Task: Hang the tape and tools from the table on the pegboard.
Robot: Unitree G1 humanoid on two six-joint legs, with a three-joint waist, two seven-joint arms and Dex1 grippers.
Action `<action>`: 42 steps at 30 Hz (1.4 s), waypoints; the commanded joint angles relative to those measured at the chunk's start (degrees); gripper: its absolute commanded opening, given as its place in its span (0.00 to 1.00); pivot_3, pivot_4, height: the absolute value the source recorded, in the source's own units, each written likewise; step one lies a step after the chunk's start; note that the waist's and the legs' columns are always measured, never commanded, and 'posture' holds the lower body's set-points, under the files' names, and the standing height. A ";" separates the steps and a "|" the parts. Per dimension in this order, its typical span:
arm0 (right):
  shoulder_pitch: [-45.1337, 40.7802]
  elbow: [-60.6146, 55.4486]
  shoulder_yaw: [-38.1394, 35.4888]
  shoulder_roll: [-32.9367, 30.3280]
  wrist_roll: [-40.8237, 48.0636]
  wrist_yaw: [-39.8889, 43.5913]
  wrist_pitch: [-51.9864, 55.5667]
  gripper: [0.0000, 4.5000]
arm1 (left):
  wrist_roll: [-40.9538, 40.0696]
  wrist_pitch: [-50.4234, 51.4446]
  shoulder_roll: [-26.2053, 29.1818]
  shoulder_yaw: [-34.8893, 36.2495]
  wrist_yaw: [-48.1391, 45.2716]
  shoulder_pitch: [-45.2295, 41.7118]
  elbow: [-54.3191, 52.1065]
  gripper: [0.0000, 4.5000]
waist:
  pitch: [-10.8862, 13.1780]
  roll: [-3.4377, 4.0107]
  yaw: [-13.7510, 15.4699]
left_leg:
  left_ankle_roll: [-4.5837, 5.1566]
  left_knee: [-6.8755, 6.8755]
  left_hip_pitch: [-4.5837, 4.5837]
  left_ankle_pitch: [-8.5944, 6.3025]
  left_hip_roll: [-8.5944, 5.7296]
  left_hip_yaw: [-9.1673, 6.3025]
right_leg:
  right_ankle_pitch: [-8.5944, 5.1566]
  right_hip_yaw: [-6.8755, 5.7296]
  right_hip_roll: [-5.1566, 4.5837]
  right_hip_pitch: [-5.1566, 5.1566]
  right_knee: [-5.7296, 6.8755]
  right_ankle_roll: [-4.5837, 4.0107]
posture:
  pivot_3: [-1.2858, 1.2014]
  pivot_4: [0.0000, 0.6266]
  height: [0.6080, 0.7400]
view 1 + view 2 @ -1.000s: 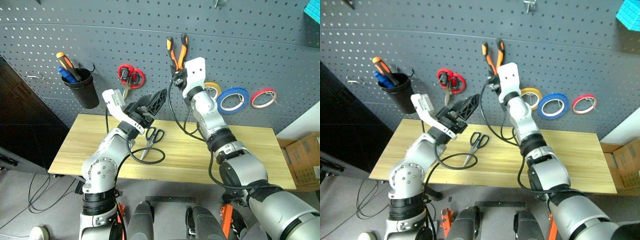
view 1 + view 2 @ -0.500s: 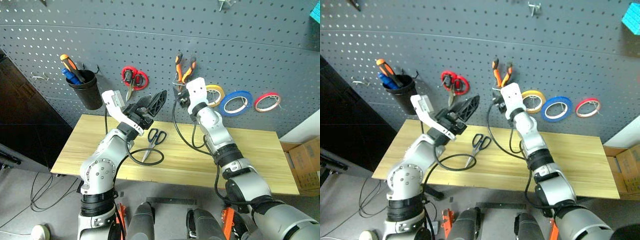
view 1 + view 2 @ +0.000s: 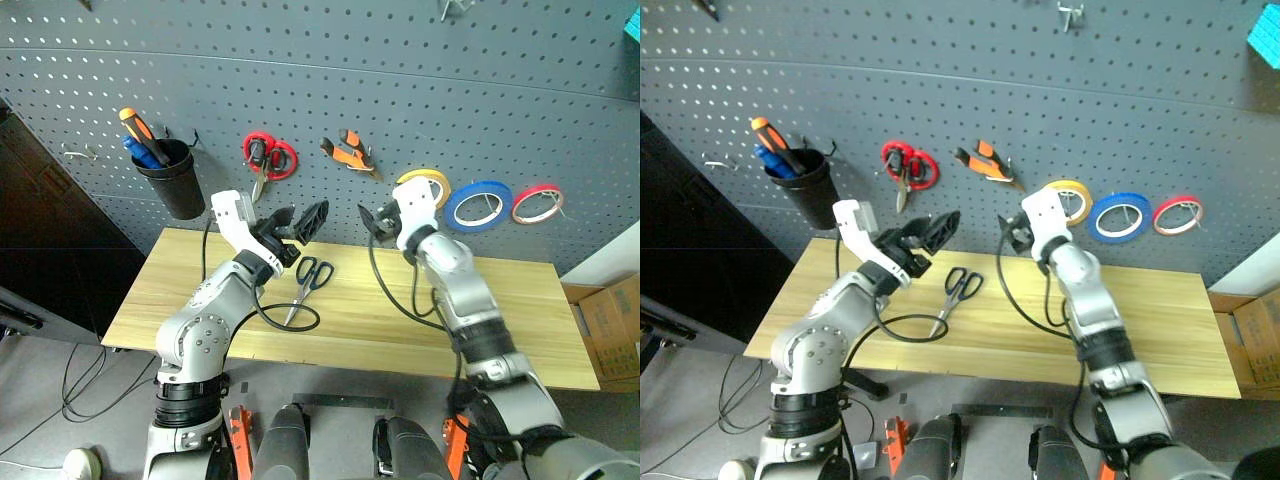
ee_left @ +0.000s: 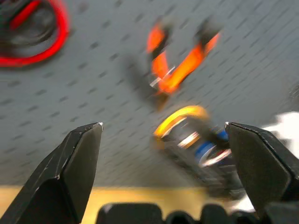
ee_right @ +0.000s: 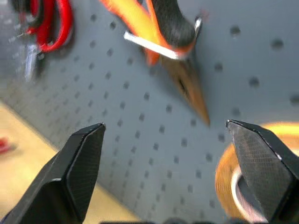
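On the pegboard [image 3: 420, 90] hang the pliers [image 3: 348, 154], caught on a hook and tilted, with their orange-and-black handles up toward the left and the tip pointing down to the right. Just left of them hang the red-handled scissors [image 3: 266, 158], and farther left a black cup [image 3: 174, 180] holds an orange-and-black screwdriver [image 3: 137, 128]. To the right of the pliers sits a row of three rolls on the board: the yellow roll [image 3: 425, 182], the wide blue tape [image 3: 479, 203] and the thin red roll [image 3: 536, 202].

Below the board, the pale wooden desk [image 3: 530, 320] carries the steel scissors [image 3: 308, 280] with black loop handles; they lie flat near its middle, blades pointing toward the front edge. The left arm's black cable loops in the air over the desk beside them.

The right claw [image 3: 378, 222] hangs in the air under the pliers and beside the yellow roll, touching neither. Its fingers [image 5: 79, 163] stand spread wide with nothing between them, as the right wrist view shows, looking up at the pliers' tip. The left claw [image 3: 298, 222] is raised above the steel scissors, apart from them, pointing toward the board. Its fingers [image 4: 74, 163] are also spread wide and carry nothing.
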 commanded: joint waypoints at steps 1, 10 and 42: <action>5.37 -18.88 1.34 -6.36 9.25 12.17 8.79 0.99 | 11.32 -2.26 3.22 -5.81 -0.90 0.70 6.13 1.00 | 0.01 0.03 -0.27 | 0.00 0.00 0.02 0.00 0.01 0.03 | 0.00 0.01 0.00 0.00 -0.02 0.00 | 0.55 0.25 1.00; 13.61 -29.13 6.77 -17.45 11.92 21.37 13.19 0.99 | 26.46 -7.45 2.99 -13.50 -5.50 -3.34 26.13 1.00 | 0.04 0.04 -1.89 | 0.00 0.02 0.13 -0.01 0.09 0.10 | -0.35 0.03 -0.03 -0.01 0.01 -0.12 | 0.52 0.31 1.00; 13.30 -26.52 9.63 -18.87 7.03 22.13 7.71 1.00 | 33.13 9.06 0.16 -10.34 -13.81 -8.13 41.11 0.61 | 0.90 0.60 -3.20 | 0.00 0.00 0.23 -0.04 0.04 0.15 | -0.51 0.04 -0.19 0.06 0.02 -0.12 | 0.49 0.42 1.00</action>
